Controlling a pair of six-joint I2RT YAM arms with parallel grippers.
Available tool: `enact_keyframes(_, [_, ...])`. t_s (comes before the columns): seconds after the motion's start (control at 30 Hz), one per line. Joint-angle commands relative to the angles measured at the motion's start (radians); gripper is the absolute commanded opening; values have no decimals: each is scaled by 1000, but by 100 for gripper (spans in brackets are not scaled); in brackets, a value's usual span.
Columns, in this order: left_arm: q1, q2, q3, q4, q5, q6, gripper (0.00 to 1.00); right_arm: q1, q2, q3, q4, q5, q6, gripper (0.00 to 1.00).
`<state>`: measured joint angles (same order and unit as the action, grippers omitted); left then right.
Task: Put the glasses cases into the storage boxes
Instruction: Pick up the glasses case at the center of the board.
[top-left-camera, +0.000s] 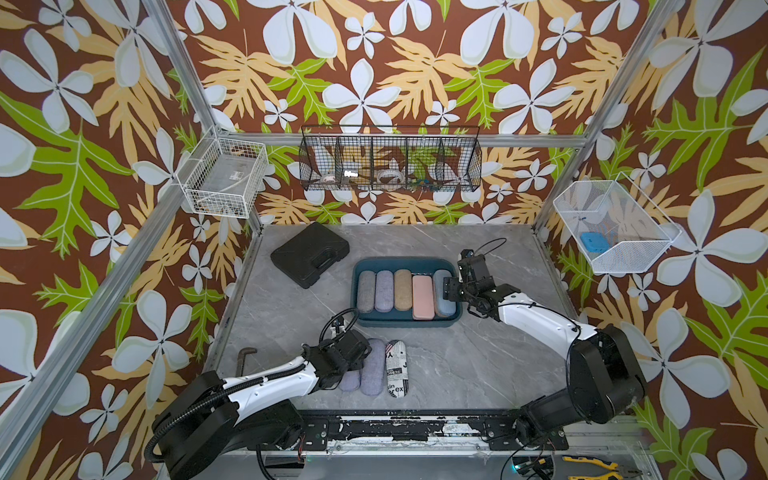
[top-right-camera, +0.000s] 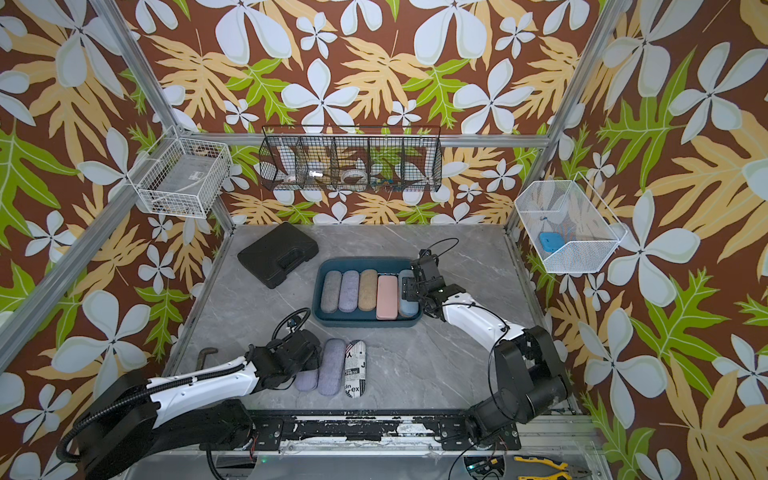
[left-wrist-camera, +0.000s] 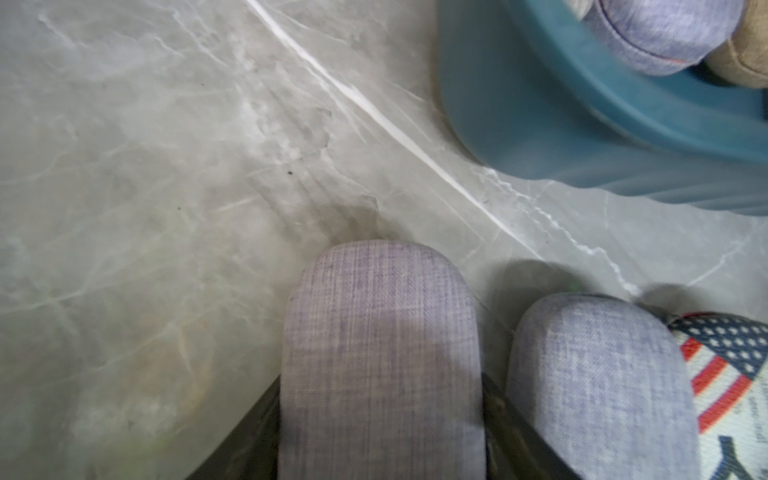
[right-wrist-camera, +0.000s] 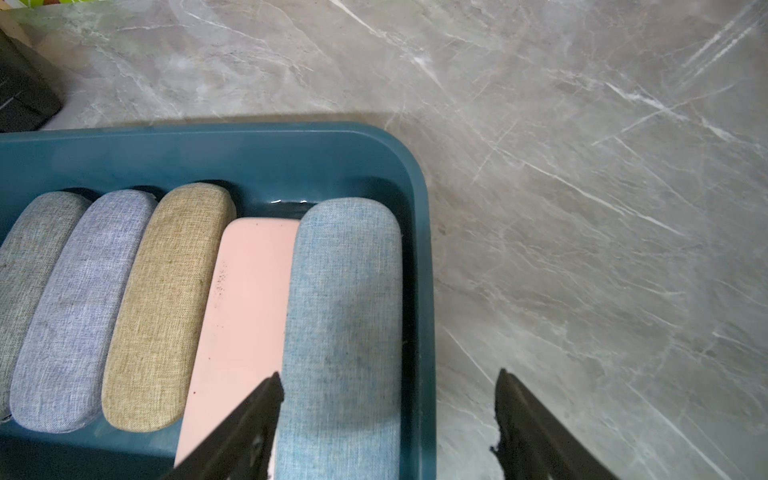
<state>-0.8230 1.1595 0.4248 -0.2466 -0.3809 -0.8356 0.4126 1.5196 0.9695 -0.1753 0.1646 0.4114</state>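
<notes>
The dark teal storage box (top-left-camera: 405, 262) (right-wrist-camera: 291, 149) holds a grey, a lavender (right-wrist-camera: 83, 307), a tan (right-wrist-camera: 166, 307), a pink (right-wrist-camera: 245, 307) and a light blue glasses case (top-left-camera: 444, 305) (right-wrist-camera: 345, 316), side by side. My right gripper (top-left-camera: 451, 289) (right-wrist-camera: 388, 374) hangs open over the light blue case, one finger outside the box's right wall. At the front lie three more cases. My left gripper (top-left-camera: 353, 365) (left-wrist-camera: 380, 386) is shut on the left lavender one (left-wrist-camera: 380, 332) (top-left-camera: 349, 380). Beside it lie a bluish-lavender case (top-left-camera: 372, 368) (left-wrist-camera: 598, 382) and a newspaper-print case (top-left-camera: 397, 368) (left-wrist-camera: 727, 374).
A large black moulded case (top-left-camera: 309, 254) lies at the back left of the marble table (top-left-camera: 478, 365). A brown hooked tool (top-left-camera: 245, 359) rests by the left edge. Wire baskets (top-left-camera: 390, 160) hang on the walls above the table. Yellow-handled pliers (top-left-camera: 598, 467) lie off the table's front right.
</notes>
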Motion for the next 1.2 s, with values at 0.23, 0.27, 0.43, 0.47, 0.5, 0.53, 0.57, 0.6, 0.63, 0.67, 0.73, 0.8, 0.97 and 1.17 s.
enact_keyframes(0.23, [-1, -11, 111, -157, -79, -47, 65, -1, -49, 6, -13, 17, -9, 80])
enact_keyframes(0.27, [-1, -23, 124, -177, -89, -48, 65, 0, -56, 4, -16, 20, -12, 80])
enact_keyframes(0.43, [-1, -95, 186, -229, -108, -42, 65, -16, -75, -3, -28, 25, -19, 80])
enact_keyframes(0.47, [-1, -103, 204, -236, -108, -38, 65, -22, -80, -4, -31, 23, -19, 80])
enact_keyframes(0.5, [0, -110, 226, -239, -110, -30, 65, -28, -85, -6, -33, 23, -19, 80])
enact_keyframes(0.53, [-1, -113, 243, -242, -113, -22, 65, -31, -89, -6, -35, 23, -20, 80])
enact_keyframes(0.57, [-1, -113, 263, -244, -117, -14, 65, -36, -96, -7, -36, 22, -21, 80])
enact_keyframes(0.6, [-1, -108, 283, -244, -123, -3, 65, -41, -103, -8, -38, 22, -22, 80])
enact_keyframes(0.63, [1, -102, 302, -243, -125, 4, 65, -42, -109, -8, -41, 22, -23, 80])
enact_keyframes(0.67, [1, -89, 325, -240, -124, 16, 65, -46, -115, -9, -43, 22, -25, 80])
enact_keyframes(0.73, [1, -59, 372, -228, -118, 40, 65, -49, -128, -8, -49, 25, -28, 80])
enact_keyframes(0.8, [5, -20, 428, -204, -112, 69, 65, -55, -141, -12, -55, 29, -30, 80])
enact_keyframes(0.97, [34, 108, 556, -110, -69, 148, 65, -88, -179, -44, -55, 24, -33, 80])
enact_keyframes(1.17, [62, 299, 728, -40, -41, 225, 65, -153, -224, -82, -65, -5, -36, 80])
